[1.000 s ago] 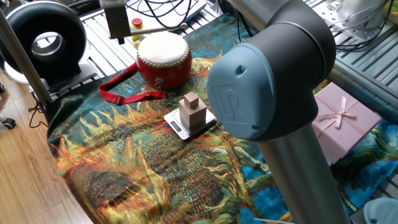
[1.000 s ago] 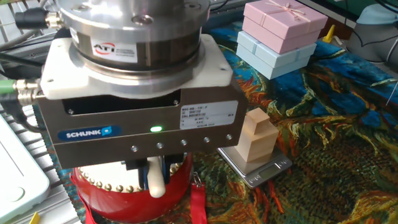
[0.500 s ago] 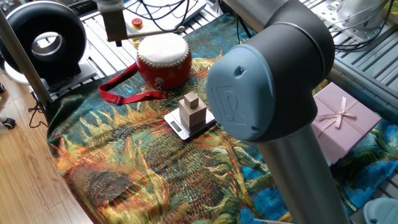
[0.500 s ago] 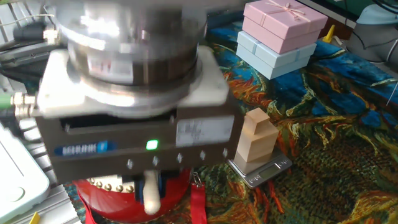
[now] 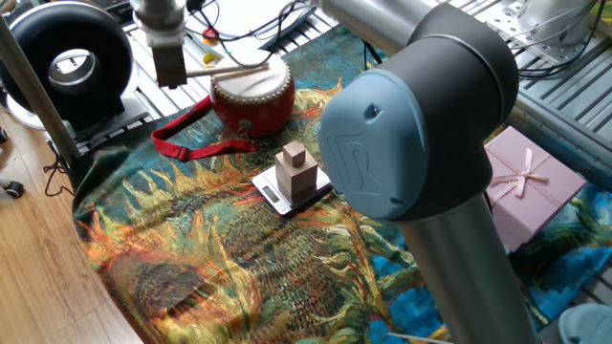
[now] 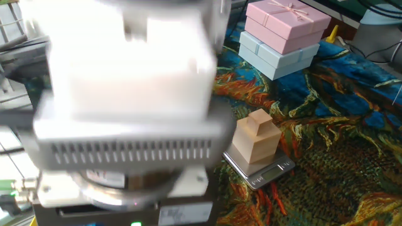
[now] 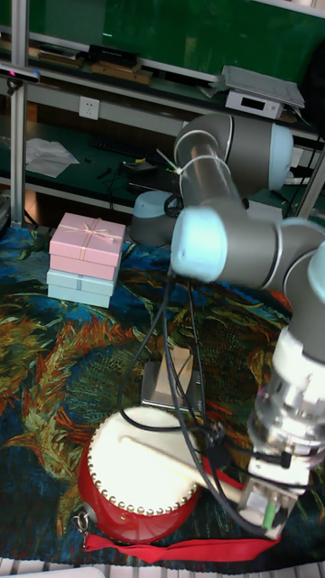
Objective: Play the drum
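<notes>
On table: one drum (image 7: 135, 470), one stick (image 5: 228, 69).

Grey tubular arm (image 7: 236, 149) with pale blue joint caps (image 5: 382, 143), black cables (image 7: 176, 361).

The grey arm (image 7: 236, 230) bends down from its big elbow joints to the wrist low at the right of the tall fixed view. The gripper (image 5: 170, 69) hangs blurred, its jaws closed around a pale drumstick (image 5: 222, 70).
</notes>
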Controlling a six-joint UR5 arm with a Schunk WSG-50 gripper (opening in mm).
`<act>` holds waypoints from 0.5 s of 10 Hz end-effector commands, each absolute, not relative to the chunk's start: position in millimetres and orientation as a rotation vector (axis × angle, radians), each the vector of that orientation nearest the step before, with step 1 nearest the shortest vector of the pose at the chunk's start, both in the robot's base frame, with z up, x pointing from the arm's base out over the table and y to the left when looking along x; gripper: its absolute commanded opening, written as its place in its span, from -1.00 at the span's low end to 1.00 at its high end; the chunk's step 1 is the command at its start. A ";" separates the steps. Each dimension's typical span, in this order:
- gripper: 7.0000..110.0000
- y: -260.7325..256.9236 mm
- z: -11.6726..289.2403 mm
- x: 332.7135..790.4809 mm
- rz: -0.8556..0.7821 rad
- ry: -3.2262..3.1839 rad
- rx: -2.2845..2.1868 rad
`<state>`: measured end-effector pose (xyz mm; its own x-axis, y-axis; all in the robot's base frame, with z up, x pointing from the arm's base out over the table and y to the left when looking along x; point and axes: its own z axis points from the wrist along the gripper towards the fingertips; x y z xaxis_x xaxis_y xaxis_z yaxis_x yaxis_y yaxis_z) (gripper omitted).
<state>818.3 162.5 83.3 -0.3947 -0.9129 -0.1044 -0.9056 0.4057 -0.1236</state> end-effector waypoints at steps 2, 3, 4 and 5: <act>-1.00 155.2 95.4 804.5 -0.081 2.554 -1.626; -1.00 152.5 107.7 799.2 -0.067 2.573 -1.630; -1.00 147.6 114.8 794.9 -0.068 2.593 -1.638; -1.00 144.8 120.2 791.4 -0.064 2.611 -1.639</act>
